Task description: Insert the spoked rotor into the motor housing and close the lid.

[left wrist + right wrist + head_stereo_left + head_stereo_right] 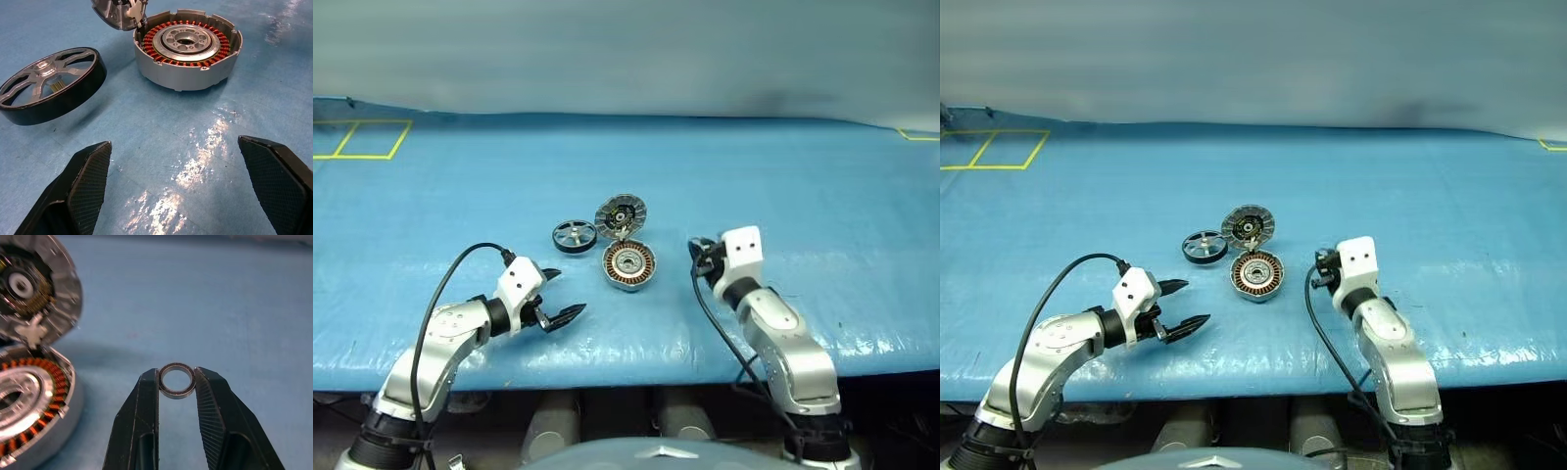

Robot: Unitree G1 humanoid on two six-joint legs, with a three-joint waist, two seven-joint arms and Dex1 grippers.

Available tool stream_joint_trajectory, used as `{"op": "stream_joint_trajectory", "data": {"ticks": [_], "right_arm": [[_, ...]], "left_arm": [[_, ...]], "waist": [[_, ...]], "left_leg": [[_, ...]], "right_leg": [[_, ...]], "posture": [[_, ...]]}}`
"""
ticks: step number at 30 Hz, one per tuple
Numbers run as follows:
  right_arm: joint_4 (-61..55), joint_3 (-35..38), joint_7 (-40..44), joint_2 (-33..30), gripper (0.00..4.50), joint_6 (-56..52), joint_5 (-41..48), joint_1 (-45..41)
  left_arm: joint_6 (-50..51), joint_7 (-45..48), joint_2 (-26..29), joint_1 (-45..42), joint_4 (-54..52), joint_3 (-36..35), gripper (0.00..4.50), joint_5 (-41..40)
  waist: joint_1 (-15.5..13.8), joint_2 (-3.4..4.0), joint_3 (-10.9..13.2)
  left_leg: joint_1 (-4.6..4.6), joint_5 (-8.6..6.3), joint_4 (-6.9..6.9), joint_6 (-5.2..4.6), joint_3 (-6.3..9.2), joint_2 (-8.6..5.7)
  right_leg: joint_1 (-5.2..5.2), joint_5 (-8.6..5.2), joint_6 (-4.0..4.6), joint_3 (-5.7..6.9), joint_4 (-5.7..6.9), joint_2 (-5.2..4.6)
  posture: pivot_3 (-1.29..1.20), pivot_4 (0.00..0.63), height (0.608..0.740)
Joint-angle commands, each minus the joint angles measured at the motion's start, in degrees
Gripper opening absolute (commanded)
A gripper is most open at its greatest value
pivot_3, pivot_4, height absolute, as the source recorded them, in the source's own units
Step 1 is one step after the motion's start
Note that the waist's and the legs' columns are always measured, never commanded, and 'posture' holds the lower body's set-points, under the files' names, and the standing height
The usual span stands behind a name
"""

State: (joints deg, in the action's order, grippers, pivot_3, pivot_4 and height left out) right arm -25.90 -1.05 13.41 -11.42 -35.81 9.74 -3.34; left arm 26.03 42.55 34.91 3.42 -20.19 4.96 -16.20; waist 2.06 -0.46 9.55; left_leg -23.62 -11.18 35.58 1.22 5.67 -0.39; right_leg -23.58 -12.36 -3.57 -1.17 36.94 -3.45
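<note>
- Motor housing [628, 265]: sits flat on the blue table cover [822, 225], open side up, between the 2 arms. It reads as a stiff, thick-walled metal cup and probably the heaviest piece here. The copper windings [188, 58] inside look delicate, so any steadying hold belongs on the outer wall, never on the coils.
- Lid [621, 212]: stands tilted open on its hinge at the far edge of the housing, ribbed inner face toward the robot. It looks rigid and light enough to swing with a push on its upper rim; the small hinge is likely the weak point.
- Spoked rotor [575, 236]: lies flat on the cover just beside the housing, on the robot's left, apart from it. It is a thin, stiff wheel, probably light, with a smooth black rim that could slip. Pinching across the rim, or through a gap between spokes, seems the safest hold.
- Left gripper [558, 299]: hovers near the rotor with its jaws spread wide and nothing between them.
- Right gripper [177, 382]: its jaws are narrowed onto a small metal ring [177, 380], pinched by its outer edge and held above the cover beside the housing. The ring looks hard, smooth and easy to drop.
</note>
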Motion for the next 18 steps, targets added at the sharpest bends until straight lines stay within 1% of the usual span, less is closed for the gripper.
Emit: {"op": "stream_joint_trajectory", "data": {"ticks": [1, 8, 16, 18], "right_arm": [[-3.9, -2.2, 2.4, -0.3, 0.72, -2.2, 2.5, -3.7], [-1.3, -6.8, 5.3, 0.0, 0.72, -4.2, 4.0, -8.3], [1.3, -11.5, 6.8, 0.3, 0.72, -5.3, 4.7, -5.6], [2.1, -11.6, 6.6, 1.0, 0.72, -5.6, 5.0, -5.2]], "left_arm": [[-0.5, -0.1, -0.1, -0.1, -1.7, -0.8, 4.50, -0.4], [-0.6, -0.6, -0.1, 0.8, -2.3, -1.2, 4.50, -0.3], [-0.6, -1.5, -0.1, 1.7, -2.8, -1.5, 4.50, -0.7], [-0.6, -1.5, -0.3, 1.6, -2.8, -1.3, 4.50, -0.8]], "waist": [[0.0, 0.00, 0.0], [0.0, 0.00, 0.0], [0.0, 0.00, 0.0], [0.0, 0.00, 0.0]], "left_leg": [[-0.01, 0.00, -0.01, 0.00, 0.01, -0.01], [-0.01, 0.00, -0.01, 0.00, 0.02, -0.02], [-0.02, 0.00, -0.02, 0.00, 0.02, -0.03], [0.00, 0.00, -0.01, 0.00, 0.02, -0.02]], "right_leg": [[0.00, 0.00, 0.00, 0.00, -0.01, 0.00], [0.00, 0.00, 0.00, 0.00, 0.00, 0.00], [0.00, 0.00, 0.00, 0.00, -0.01, 0.00], [0.01, 0.00, 0.00, 0.00, 0.00, 0.00]], "posture": [[0.00, 0.150, 0.740], [0.00, 0.150, 0.740], [0.00, 0.150, 0.740], [0.00, 0.150, 0.740]]}}
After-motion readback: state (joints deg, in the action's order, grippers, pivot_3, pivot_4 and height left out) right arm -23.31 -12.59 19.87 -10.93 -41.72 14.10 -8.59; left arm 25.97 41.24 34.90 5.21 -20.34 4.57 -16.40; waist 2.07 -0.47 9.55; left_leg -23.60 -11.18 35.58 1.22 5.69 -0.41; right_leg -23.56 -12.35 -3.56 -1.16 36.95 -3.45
